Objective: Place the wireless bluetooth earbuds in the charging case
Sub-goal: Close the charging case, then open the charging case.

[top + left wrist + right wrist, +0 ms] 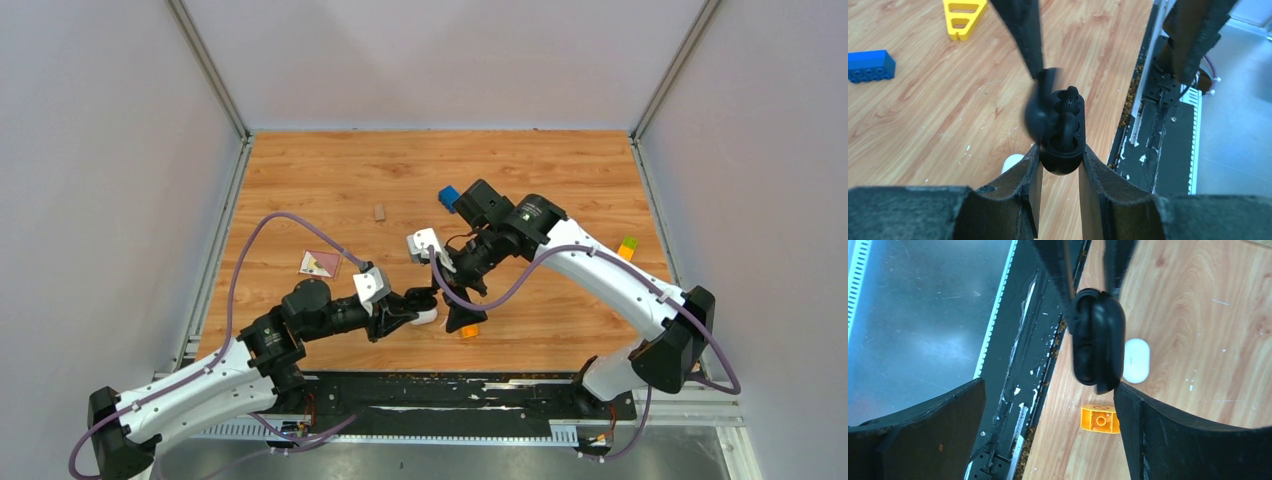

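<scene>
Black case (1064, 131): oval, hinged lid partly open, moulded sockets exposed. Left gripper (1060, 154) clamps its lower end between both fingers, above the table (1198, 330). Right gripper (1050, 385) jaws are spread wide, with the black case between them, nearer one finger. White case (1136, 360): smooth oval, lying closed on the table, outside both jaws.

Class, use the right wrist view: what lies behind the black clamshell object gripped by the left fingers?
A white oval case lies on the wooden table. The black clamshell object, in the left fingers, covers its left edge.
</scene>
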You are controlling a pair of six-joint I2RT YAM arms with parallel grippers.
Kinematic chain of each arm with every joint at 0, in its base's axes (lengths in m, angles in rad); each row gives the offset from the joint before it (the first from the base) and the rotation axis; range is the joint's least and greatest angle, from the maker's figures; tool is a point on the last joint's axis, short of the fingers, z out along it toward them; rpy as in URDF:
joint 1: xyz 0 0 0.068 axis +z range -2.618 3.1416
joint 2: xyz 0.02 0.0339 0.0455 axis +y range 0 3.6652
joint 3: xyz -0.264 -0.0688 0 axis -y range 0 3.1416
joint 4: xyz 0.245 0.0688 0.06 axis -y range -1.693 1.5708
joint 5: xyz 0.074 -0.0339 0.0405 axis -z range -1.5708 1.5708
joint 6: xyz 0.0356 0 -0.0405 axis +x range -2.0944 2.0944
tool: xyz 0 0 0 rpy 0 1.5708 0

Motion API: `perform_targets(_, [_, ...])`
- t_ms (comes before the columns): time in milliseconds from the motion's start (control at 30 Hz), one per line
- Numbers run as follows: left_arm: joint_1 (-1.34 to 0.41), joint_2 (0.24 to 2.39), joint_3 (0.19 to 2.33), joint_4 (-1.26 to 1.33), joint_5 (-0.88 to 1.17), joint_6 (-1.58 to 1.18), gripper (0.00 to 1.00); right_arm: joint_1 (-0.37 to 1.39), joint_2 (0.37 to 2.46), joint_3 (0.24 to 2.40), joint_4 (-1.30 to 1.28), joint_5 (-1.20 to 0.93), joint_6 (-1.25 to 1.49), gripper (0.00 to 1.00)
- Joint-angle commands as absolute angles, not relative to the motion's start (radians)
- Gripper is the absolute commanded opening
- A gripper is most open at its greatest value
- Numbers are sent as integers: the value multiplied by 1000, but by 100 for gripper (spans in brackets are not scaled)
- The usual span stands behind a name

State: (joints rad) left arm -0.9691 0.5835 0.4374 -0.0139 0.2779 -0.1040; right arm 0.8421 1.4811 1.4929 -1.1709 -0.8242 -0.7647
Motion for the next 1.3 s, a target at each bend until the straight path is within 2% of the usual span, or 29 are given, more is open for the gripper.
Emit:
perform_targets(0, [-974,593,438,70,188,-171,0,850,1397,1460,-1186,-908,-812,99])
perform_targets(233, [-973,647,444,105,170,-194,0,809,1285,1414,-1188,-862,-827,99])
perform_targets(400, [-973,664,446,116,211,-205,0,721,1211,1342,-1052,-777,-725,99])
perform_targets(533, [-974,658,451,134,284,-220,0,660,1187,1315,-985,-851,-648,99])
perform_targets(633, [-974,659,458,150,382,-209,0,596,1241,1297,-928,-951,-472,99])
perform_targets(700, [-974,666,468,139,413,-194,0,577,1298,1291,-1007,-1088,-573,99])
perform_targets(833, [-974,693,489,105,434,-170,0,591,1290,1280,-1034,-1115,-688,99])
perform_targets(1267, [-974,786,505,215,489,-224,0,704,1306,1274,-968,-960,-648,94])
